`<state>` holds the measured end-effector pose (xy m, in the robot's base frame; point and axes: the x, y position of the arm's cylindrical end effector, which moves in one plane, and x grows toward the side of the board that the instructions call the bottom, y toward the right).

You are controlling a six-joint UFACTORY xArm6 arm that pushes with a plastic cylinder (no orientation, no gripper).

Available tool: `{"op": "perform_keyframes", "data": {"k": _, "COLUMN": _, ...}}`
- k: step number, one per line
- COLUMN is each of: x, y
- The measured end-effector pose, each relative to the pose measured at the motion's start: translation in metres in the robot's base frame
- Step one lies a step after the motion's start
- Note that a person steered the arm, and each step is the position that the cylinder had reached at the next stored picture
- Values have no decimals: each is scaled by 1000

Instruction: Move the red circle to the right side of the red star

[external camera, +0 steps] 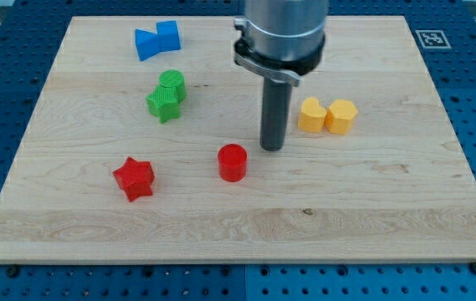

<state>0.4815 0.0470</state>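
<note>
Red cylinder-shaped circle block (232, 162) sits lower centre, already right of the red star-shaped block (133, 178) w/ a gap btwn them, so task looks nearly done; my tip (272, 148), no jaws, just upper right of it.
</note>
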Motion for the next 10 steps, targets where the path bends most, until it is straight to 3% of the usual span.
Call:
{"op": "perform_keyframes", "data": {"k": 6, "x": 15, "y": -8}}
{"op": "perform_keyframes", "data": {"k": 10, "x": 18, "y": -60}}
